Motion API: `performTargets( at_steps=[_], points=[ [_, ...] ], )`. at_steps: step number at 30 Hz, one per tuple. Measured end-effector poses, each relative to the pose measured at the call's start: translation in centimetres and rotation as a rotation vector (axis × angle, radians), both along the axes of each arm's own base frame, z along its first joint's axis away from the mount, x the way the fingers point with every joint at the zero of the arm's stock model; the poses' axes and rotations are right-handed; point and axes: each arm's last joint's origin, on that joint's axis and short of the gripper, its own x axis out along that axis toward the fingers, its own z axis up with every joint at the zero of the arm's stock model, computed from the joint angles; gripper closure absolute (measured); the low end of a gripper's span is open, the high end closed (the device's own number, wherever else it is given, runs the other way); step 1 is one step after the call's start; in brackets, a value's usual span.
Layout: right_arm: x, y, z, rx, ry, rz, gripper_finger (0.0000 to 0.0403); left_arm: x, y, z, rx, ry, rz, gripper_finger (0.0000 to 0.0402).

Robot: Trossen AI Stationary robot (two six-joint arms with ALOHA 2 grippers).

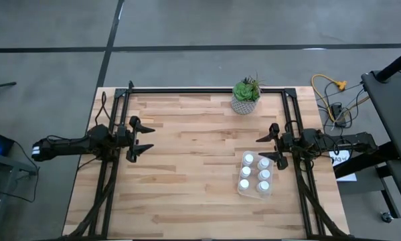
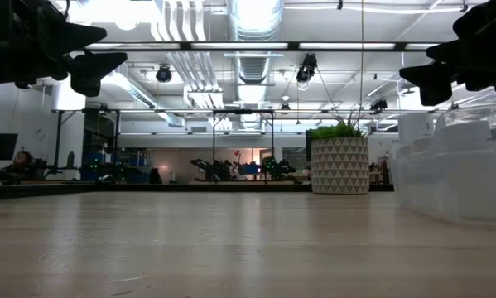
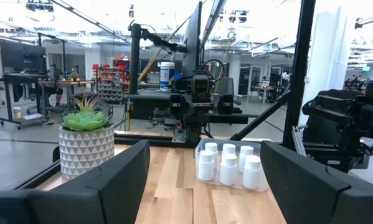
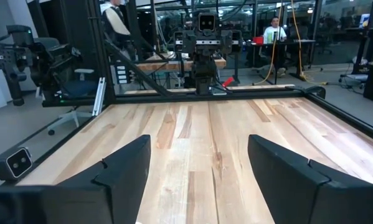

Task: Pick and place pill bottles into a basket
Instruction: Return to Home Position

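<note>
Pill bottles point(image 1: 246, 171), six white ones, stand upright in two rows of three inside the clear basket point(image 1: 239, 192), which sits on the right half of the wooden desk point(image 1: 187, 187). The right tool point(image 1: 262, 148) hangs above the desk by the basket's far corner, fingers spread and empty. The left tool point(image 1: 146, 138) hangs well apart at the left side, also spread and empty. A potted plant point(image 1: 246, 96) stands at the far edge.

Overhead, ceiling lights point(image 2: 256, 15) glare; the table point(image 1: 187, 191) is evenly lit.
</note>
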Motion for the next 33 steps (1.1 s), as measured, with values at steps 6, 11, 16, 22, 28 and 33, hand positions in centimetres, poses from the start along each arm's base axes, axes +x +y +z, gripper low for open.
performTargets(
  at_steps=[6,11,16,22,28,33],
  points=[
    [0.00,0.00,0.00,-0.002,0.000,0.000,0.0137,0.00,0.00,-0.01,0.000,0.001,0.000,0.0114],
    [0.00,0.00,0.00,-0.002,0.000,0.000,0.0136,0.00,0.00,-0.02,0.000,0.002,0.000,0.0114],
    [0.00,0.00,0.00,-0.001,0.000,0.000,0.0143,0.00,0.00,-0.02,0.000,0.002,0.000,0.0114],
    [0.00,0.00,0.00,0.000,0.000,0.000,0.0149,0.01,0.00,-0.02,0.000,0.003,-0.001,0.0114],
    [0.00,0.00,0.00,-0.001,0.000,0.000,0.0144,0.00,0.00,0.01,0.000,-0.001,0.000,0.0114],
    [0.00,0.00,0.00,-0.001,0.000,0.000,0.0138,0.01,0.00,-0.01,0.000,0.001,0.000,0.0114]
  ],
)
